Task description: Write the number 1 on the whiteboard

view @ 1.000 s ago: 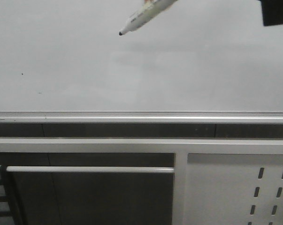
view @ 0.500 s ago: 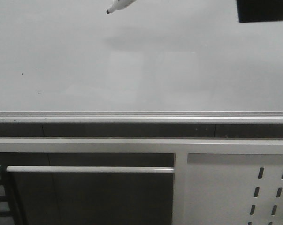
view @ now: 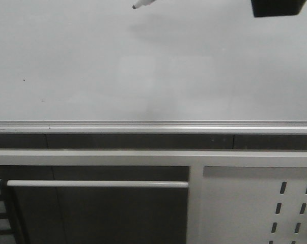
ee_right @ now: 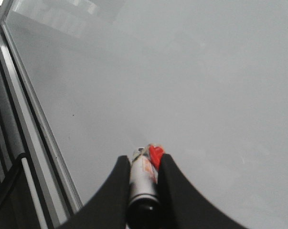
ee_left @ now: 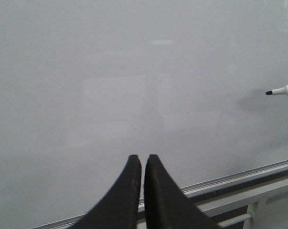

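Note:
The whiteboard [view: 153, 76] is a pale grey glossy surface that fills most of every view, with a silver rail [view: 153, 124] along its lower edge. The number 1 is out of view, and the board surface that shows carries no stroke. My right gripper [ee_right: 144, 160] is shut on a white marker [ee_right: 143, 179] with a red label. The marker's black tip [view: 135, 6] points left at the top edge of the front view, close to the board. That tip [ee_left: 270, 92] also shows in the left wrist view. My left gripper [ee_left: 143, 157] is shut and empty, facing the board.
A dark block [view: 275, 7] of the right arm hangs at the front view's top right. Two tiny dark specks [view: 24, 79] mark the board's left part. Below the rail are a white frame bar [view: 97, 184] and a white perforated panel [view: 255, 203].
The marker tip has risen to the top edge of the front view, first going left, then back right. The dark block has slid left.

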